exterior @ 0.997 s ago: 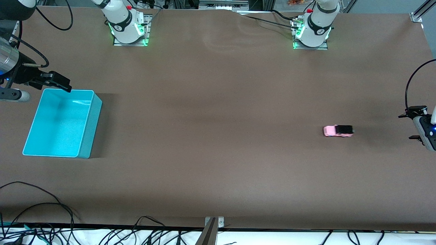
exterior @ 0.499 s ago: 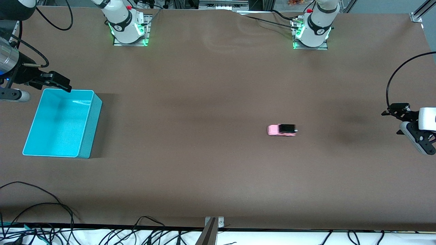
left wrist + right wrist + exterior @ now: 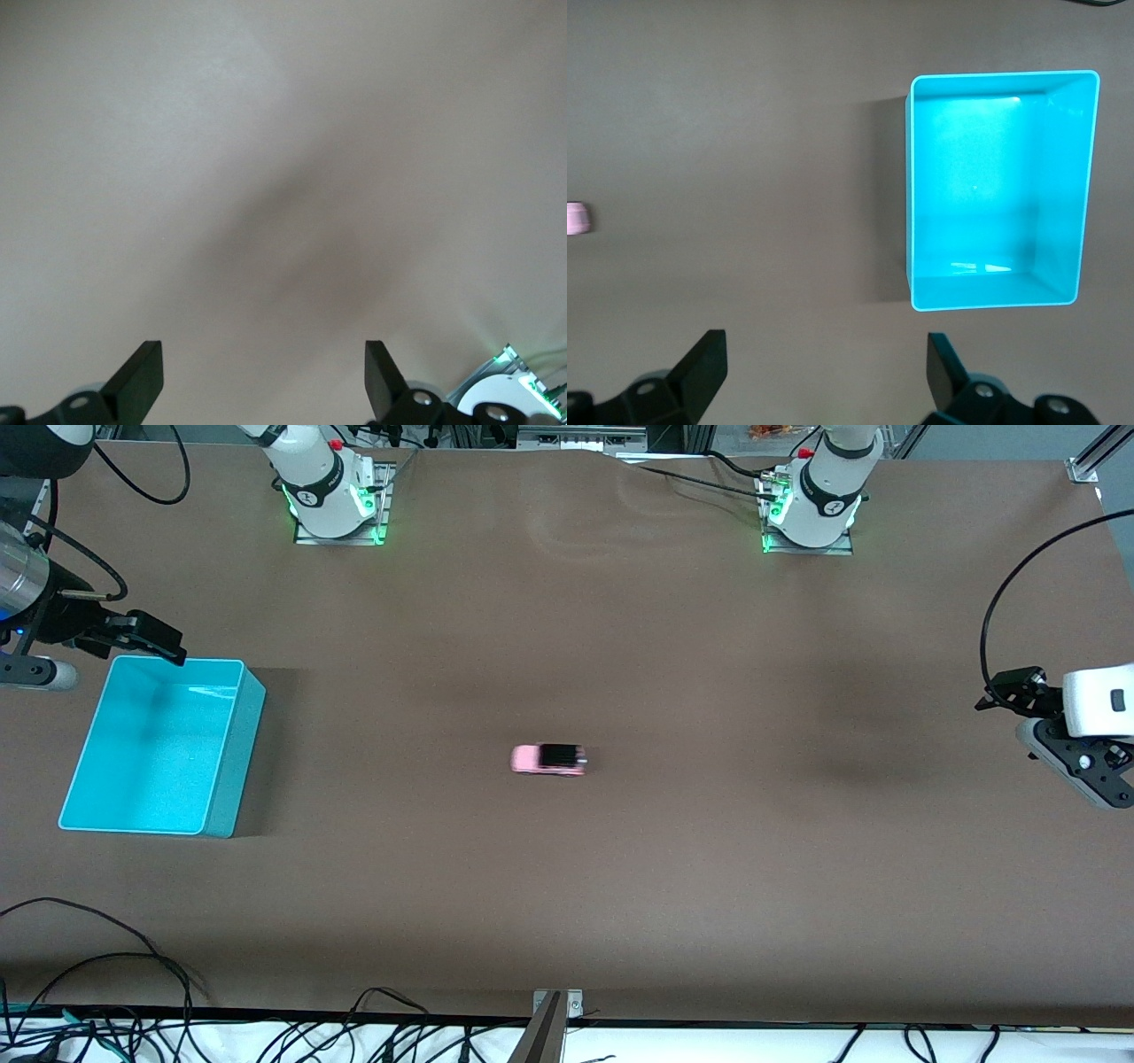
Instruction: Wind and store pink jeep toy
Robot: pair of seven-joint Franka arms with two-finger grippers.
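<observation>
The pink jeep toy (image 3: 548, 760), pink with a black rear section, stands free on the brown table near its middle, blurred by motion; its pink nose (image 3: 576, 218) just shows at the edge of the right wrist view. My left gripper (image 3: 1054, 726) hangs over the left arm's end of the table, open (image 3: 263, 381), with only bare table under it. My right gripper (image 3: 142, 638) is open (image 3: 824, 372) and holds nothing, by the corner of the turquoise bin (image 3: 239, 735) that lies farthest from the front camera.
The turquoise bin (image 3: 908, 195) is open-topped with nothing in it and stands at the right arm's end of the table. Loose black cables (image 3: 106, 965) lie along the table's edge nearest the front camera. A metal bracket (image 3: 549, 1027) juts up at that edge's middle.
The pink jeep has rolled on its own from the left arm's end to the table's middle, toward the bin. The left gripper has lifted and swung. The right arm has not moved.
</observation>
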